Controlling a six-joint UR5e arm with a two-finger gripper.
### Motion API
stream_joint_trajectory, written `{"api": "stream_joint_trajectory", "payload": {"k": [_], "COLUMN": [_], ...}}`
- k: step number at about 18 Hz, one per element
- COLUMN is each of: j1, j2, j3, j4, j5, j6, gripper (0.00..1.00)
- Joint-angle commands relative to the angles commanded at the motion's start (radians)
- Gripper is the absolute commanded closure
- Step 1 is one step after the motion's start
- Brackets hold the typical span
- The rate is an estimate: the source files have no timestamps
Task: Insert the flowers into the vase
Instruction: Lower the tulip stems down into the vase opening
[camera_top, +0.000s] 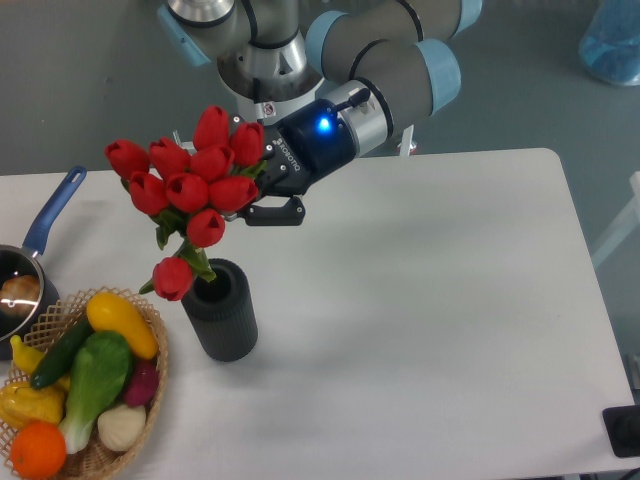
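The flowers (190, 180), a bunch of red tulips with green stems, stand tilted to the left with their stems in the mouth of the vase (220, 312). The vase is a dark ribbed cylinder standing upright on the white table. One bud (172, 277) hangs low beside the vase rim. My gripper (258, 185) is just right of and behind the buds, above the vase. Its jaws stand apart; the lower finger (278, 212) shows clearly. The buds hide the fingertips, and the stems are to the left of the fingers.
A wicker basket (155, 372) with toy vegetables and fruit stands at the front left, touching or nearly touching the vase. A blue-handled saucepan (50, 215) sits at the left edge. The white table (430, 330) stretches to the right.
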Motion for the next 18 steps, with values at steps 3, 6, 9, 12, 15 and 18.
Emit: {"api": "stream_joint_trajectory", "payload": {"k": [3, 6, 9, 12, 15, 18], "j1": [-0.002, -0.006, -0.009, -0.012, -0.017, -0.018], "j2": [-0.005, -0.017, -0.031, -0.044, -0.048, -0.055], "j3": [-0.015, -0.015, -0.017, -0.041, -0.071, -0.075], "j4": [0.0, 0.002, 0.008, 0.009, 0.008, 0.008], "j5": [0.002, 0.002, 0.005, 0.017, 0.044, 0.063], "j6": [0.022, 0.043, 0.046, 0.098, 0.138, 0.149], "gripper": [0.97, 0.97, 0.97, 0.96, 0.96, 0.96]}}
